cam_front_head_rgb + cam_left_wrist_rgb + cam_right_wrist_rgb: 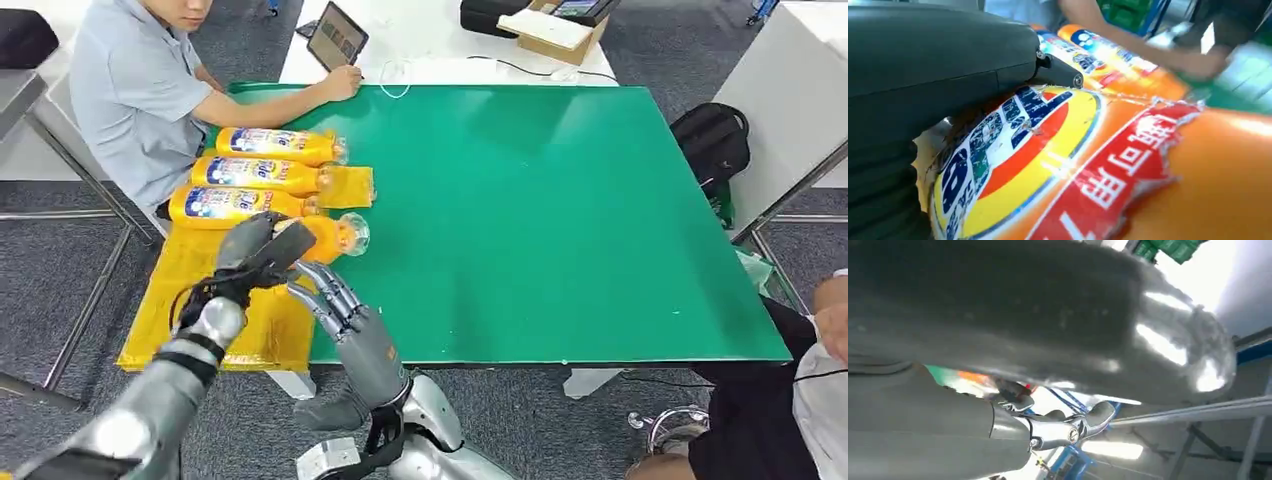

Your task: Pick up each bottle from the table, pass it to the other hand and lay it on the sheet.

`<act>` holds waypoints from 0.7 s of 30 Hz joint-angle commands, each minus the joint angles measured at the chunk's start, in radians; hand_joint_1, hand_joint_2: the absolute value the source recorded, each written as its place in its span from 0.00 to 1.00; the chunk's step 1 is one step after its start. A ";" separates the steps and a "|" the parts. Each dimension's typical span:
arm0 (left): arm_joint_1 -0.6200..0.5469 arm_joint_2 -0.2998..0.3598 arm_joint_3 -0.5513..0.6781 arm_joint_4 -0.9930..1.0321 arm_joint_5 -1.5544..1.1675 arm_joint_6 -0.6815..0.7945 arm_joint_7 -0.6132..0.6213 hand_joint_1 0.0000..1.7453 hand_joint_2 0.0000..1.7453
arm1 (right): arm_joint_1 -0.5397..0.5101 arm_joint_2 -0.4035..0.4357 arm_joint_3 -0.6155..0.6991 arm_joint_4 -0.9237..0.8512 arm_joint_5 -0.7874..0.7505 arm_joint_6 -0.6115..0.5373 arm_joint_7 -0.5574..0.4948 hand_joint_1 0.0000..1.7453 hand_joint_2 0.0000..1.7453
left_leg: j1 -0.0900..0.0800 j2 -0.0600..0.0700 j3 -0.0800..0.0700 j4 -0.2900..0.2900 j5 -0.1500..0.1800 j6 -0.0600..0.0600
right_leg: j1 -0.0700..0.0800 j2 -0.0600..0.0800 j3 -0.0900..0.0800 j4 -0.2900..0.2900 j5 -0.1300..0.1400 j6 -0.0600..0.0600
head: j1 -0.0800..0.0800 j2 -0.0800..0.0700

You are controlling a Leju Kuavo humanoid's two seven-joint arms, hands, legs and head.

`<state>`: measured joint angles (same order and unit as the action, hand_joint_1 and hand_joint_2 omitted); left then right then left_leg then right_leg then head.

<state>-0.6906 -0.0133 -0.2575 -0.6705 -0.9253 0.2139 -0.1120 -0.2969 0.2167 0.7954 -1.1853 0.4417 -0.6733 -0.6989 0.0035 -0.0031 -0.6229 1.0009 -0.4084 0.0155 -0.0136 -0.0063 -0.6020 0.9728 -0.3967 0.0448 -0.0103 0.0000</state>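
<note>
Head view puts the action at the left of the frame: the left hand (258, 252) wraps over a fourth orange plastic bottle with a blue-and-yellow label (335, 236), held sideways in the air above where the yellow sheet (210, 300) meets the green tabletop (560, 220), its clear cap end pointing right. Above it in the frame, three matching orange bottles (262, 174) lie in a neat row on the sheet, caps right. The right hand (335, 300) sits just below the held bottle, fingers spread and holding nothing. Left wrist view confirms the grip: thick grey thumb (1055, 72) pressed on the glossy label, bottle body right up against the camera.

My read: this is the laying-down step, last of the row. To do it well, the left hand should keep the bottle parallel to its neighbours, settle it fully onto the yellow sheet rather than the green edge, and open its fingers gently, because a round bottle rolls. A seated person in a grey shirt (130, 90) leans in at upper left, forearm close to the row, so the arm wants a slow, clean exit.
</note>
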 commanded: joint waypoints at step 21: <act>-0.257 0.056 -0.169 0.407 -0.217 -0.346 0.207 1.00 1.00 | -0.049 -0.051 0.082 0.039 -0.085 0.009 0.001 0.00 0.00 | 0.001 0.002 0.001 0.000 -0.001 -0.001 | 0.001 0.001 0.001 0.000 -0.001 -0.001 | 0.000 0.000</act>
<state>-0.8889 0.0599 -0.4173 -0.3525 -1.1490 -0.1171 0.0996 -0.2998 0.1877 0.8412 -1.2100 0.3624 -0.6626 -0.6989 0.0033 -0.0006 -0.6236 1.0009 -0.4086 0.0153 -0.0136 -0.0052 -0.6036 0.9729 -0.3965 0.0446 -0.0099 0.0000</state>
